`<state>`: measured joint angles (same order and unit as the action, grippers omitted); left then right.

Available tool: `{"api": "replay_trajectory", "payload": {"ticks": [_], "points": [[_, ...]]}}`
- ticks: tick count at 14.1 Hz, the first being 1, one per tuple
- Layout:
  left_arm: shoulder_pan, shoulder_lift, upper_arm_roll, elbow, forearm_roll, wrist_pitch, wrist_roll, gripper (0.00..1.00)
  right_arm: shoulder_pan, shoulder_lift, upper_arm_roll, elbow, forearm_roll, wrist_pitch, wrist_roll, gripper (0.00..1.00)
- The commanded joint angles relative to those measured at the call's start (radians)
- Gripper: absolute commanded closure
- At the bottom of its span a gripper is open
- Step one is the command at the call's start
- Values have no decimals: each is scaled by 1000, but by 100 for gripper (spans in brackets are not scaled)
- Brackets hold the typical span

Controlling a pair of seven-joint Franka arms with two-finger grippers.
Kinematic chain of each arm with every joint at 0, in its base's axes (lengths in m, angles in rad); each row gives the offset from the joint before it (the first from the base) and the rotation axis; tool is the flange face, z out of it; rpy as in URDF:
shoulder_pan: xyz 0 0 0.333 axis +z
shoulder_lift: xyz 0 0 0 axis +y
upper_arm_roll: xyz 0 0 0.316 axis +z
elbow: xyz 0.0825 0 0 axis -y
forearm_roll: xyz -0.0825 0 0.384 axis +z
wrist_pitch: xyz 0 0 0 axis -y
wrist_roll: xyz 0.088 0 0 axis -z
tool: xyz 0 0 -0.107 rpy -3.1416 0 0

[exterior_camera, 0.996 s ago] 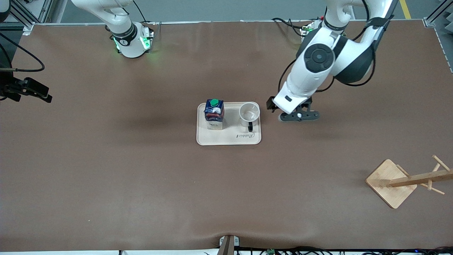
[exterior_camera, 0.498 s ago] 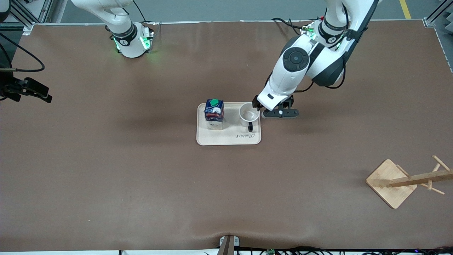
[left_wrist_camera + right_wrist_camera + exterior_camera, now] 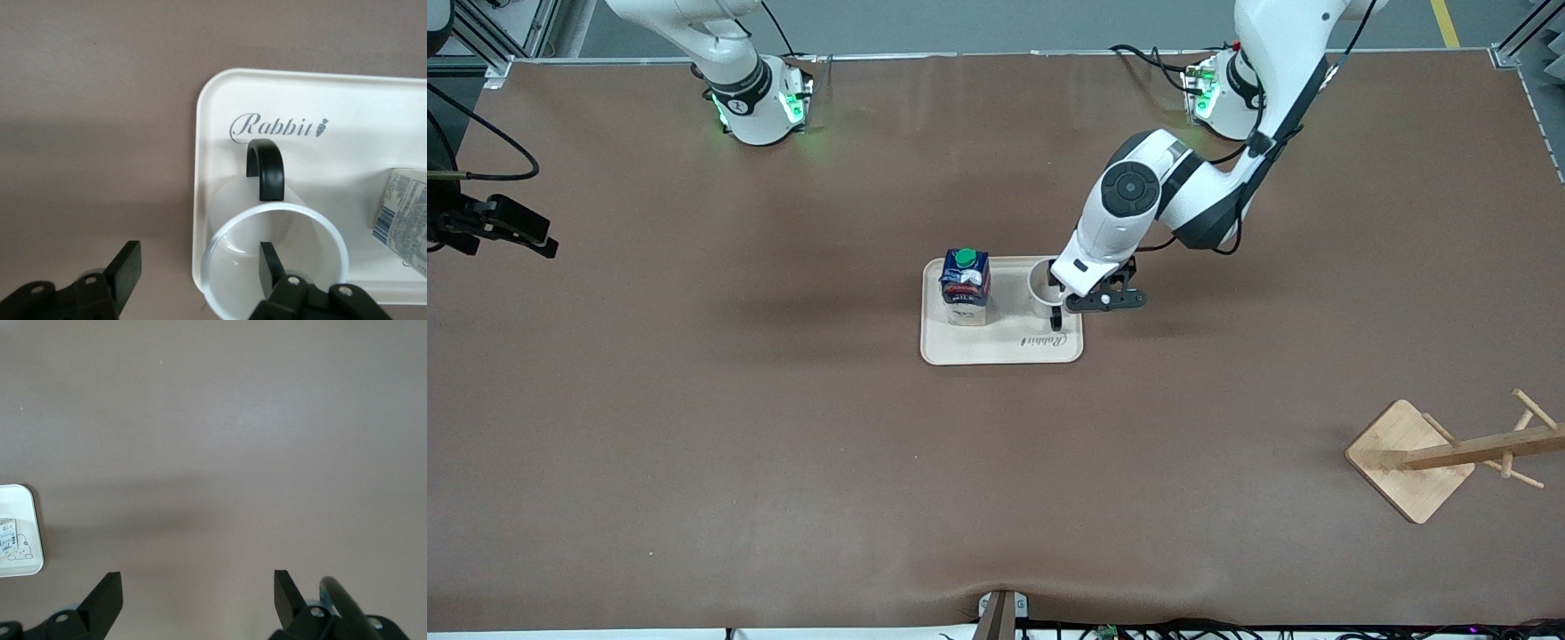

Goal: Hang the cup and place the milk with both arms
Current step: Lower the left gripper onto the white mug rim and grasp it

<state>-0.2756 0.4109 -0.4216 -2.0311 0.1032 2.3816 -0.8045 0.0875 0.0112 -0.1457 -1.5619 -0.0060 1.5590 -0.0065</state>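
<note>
My left gripper (image 3: 200, 267): fingers apart, one inside the cup (image 3: 275, 257), other outside its wall, nothing clamped. Cup sits upright on tray (image 3: 978, 348), at the end toward my left arm; milk (image 3: 965, 286) beside it. Right gripper (image 3: 197, 595) spread wide over bare table (image 3: 213, 420), waiting.

High front camera facing robots, wrist cameras looking down, sharing tray (image 3: 1001, 351) (image 3: 207, 200)

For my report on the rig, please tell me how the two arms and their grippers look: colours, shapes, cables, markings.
The left arm and right arm are white, rounded, with dark joints, black cables and green-lit bases. The left arm carries a round black disc. The left gripper and right gripper have flat black fingers.
</note>
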Motion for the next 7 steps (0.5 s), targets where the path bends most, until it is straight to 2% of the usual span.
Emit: {"api": "replay_trajectory", "payload": {"ticks": [1,4,5,7], "points": [[-4,45,-2,12,27,28,-28,39,-15,7,5,14,20,-7,-7,0],[-4,86,-2,25,26,44,-28,97,-15,12,3,16,18,-1,-7,0],[-4,104,0,43,26,45,-28,100,-15,12,3,16,18,-1,-7,0],[-1,115,1,57,26,44,-24,100,-15,12,3,17,18,1,-7,0]]}}
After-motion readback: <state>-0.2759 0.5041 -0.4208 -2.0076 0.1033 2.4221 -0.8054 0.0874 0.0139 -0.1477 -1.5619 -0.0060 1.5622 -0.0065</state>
